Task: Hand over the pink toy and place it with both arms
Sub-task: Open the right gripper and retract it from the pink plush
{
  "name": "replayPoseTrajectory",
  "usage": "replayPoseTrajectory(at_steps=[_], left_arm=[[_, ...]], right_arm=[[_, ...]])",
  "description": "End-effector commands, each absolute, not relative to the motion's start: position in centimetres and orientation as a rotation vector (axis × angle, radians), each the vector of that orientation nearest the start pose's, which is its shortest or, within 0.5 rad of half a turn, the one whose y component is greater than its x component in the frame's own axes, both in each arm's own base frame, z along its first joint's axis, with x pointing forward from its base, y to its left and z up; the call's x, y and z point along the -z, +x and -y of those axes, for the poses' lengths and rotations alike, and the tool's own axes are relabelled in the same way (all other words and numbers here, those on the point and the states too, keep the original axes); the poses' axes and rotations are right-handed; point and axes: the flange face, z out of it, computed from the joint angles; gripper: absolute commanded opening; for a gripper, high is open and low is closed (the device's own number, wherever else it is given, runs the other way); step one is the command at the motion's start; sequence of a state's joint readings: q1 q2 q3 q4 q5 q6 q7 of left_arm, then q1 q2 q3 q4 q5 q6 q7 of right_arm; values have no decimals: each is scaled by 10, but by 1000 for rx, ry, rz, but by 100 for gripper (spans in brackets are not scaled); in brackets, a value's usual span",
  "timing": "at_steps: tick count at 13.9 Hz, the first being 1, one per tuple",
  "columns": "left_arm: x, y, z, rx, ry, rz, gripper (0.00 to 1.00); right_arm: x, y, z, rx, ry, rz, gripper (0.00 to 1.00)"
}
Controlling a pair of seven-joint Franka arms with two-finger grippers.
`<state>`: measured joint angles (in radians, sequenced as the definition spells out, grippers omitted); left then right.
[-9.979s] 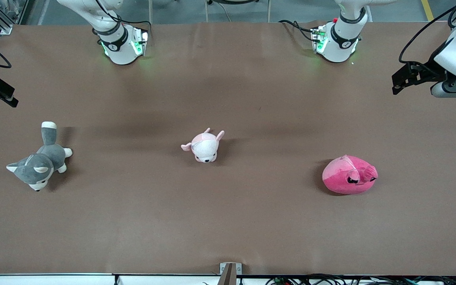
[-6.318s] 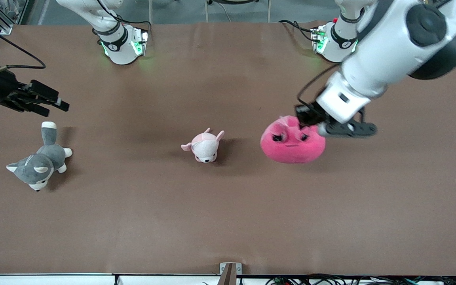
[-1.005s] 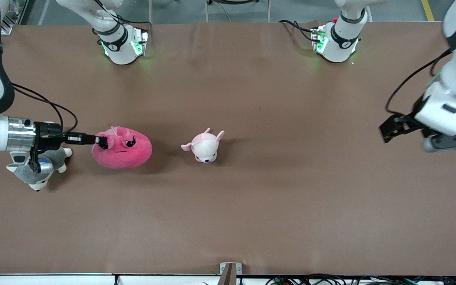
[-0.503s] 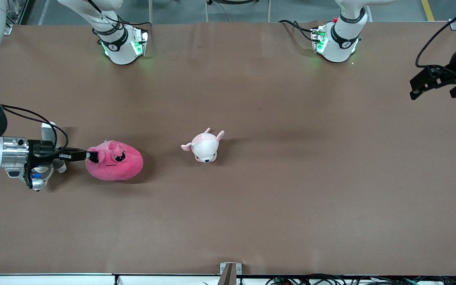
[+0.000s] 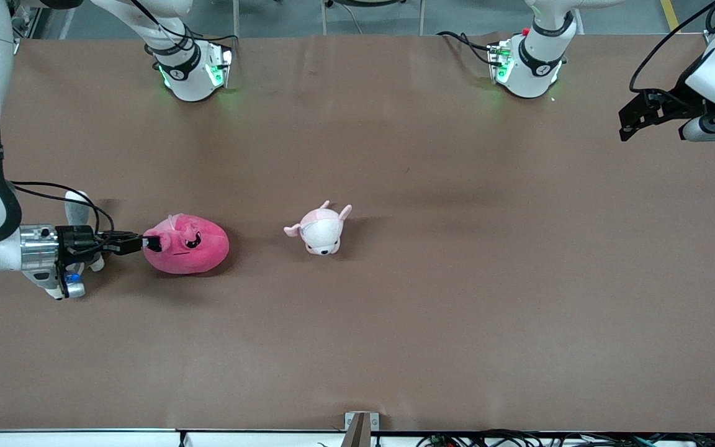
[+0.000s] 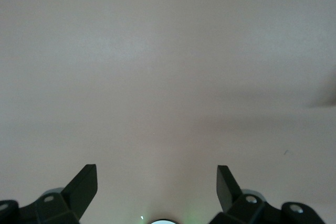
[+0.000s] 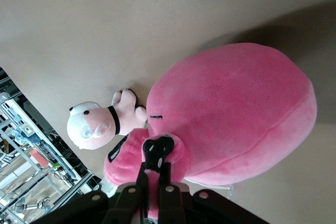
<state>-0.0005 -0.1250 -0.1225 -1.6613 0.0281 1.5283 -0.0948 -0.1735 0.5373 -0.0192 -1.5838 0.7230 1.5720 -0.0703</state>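
Observation:
The pink toy (image 5: 188,244) is a round hot-pink plush with angry black eyes. It sits low at the table, between the husky plush and the puppy plush, toward the right arm's end. My right gripper (image 5: 149,243) is shut on a small ear at the toy's edge. The right wrist view shows the toy (image 7: 236,114) filling the frame, with that ear pinched in my right gripper (image 7: 156,182). I cannot tell whether the toy's weight rests on the table. My left gripper (image 5: 634,121) is open and empty, up over the left arm's end of the table. The left wrist view shows its gripper (image 6: 156,177) over bare tabletop.
A pale pink-and-white puppy plush (image 5: 320,230) lies at mid-table; it also shows in the right wrist view (image 7: 97,124). The grey-and-white husky plush (image 5: 77,205) lies under my right wrist and is mostly hidden. The brown table (image 5: 395,323) spreads all around.
My left gripper is about where it was, toward the left arm's end of the table and toward the bases. My right gripper has come down, and the pink toy has moved across the table to beside the husky.

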Motion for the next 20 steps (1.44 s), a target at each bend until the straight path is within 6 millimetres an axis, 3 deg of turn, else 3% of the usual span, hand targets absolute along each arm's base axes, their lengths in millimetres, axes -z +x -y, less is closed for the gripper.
replayPoseTrajectory(at_steps=[1,7,8,9,10,11,15,18,20], left_arm=[[-641,505,61,-14,-3112,-69,100],[-642,509,75,-32,-3110,-76,100],[-644,511,75,-26,-3105,-78,100],[-644,511,75,-24,-3105,-78,100],[-644,511,75,-24,-3105,-76,100],[-644,511,75,-26,-3105,-76,100],[-651,513,76,-2,-3115,-74,100],[-650,517,77,-4,-3118,-73,100],[-645,517,73,-26,-3117,-63,100]], right_arm=[[-320,641,54,-530,-2274,-382,1],[-301,644,58,-536,-2275,-395,3],[-301,644,58,-533,-2277,-397,7],[-300,645,57,-531,-2281,-398,35],[-302,647,60,-516,-2284,-421,96],[-307,649,61,-498,-2289,-420,100],[-379,666,75,-369,-2378,-345,100],[-455,659,78,-262,-2637,-237,100],[-503,648,63,-194,-2796,-149,100]])
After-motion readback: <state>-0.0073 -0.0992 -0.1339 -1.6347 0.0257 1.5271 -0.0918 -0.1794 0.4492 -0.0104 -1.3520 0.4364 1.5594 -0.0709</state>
